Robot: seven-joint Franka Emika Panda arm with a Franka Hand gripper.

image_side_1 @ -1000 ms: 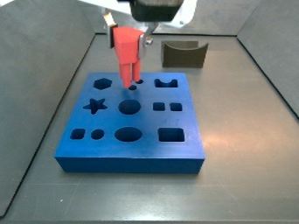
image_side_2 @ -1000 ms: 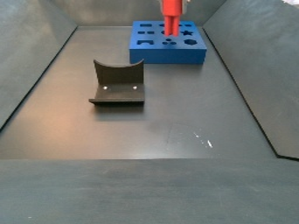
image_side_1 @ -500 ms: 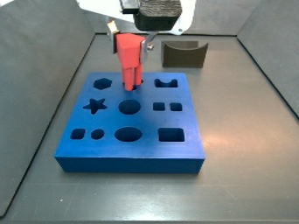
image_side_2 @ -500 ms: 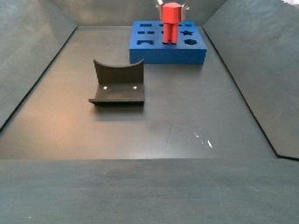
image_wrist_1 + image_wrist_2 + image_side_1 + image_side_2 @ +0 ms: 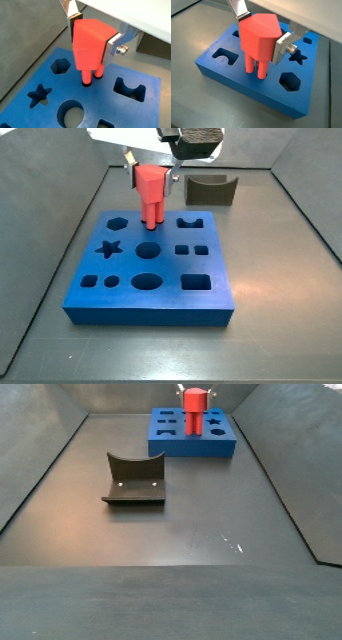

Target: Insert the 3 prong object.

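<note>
The red 3 prong object (image 5: 150, 194) is held upright over the big blue block (image 5: 160, 304), with its prongs just at the mouths of the small round holes in the block's back row, between the hexagon hole and the notched hole. It shows close up in both wrist views (image 5: 90, 42) (image 5: 258, 37) and small in a side view (image 5: 195, 409). My gripper (image 5: 150, 173) is straight above the block. Its silver fingers (image 5: 112, 44) (image 5: 282, 46) press the red piece's upper body from both sides, shut on it. The prong tips still show at the holes.
A dark grey block with a curved notch (image 5: 211, 190) (image 5: 134, 481) sits on the floor apart from the blue block (image 5: 194, 449). Grey walls close in the floor on both sides. The blue block has star, hexagon, round and square holes.
The red piece has come down a little with the gripper, and its prongs are now just at the block's holes. The blocks have not moved.
</note>
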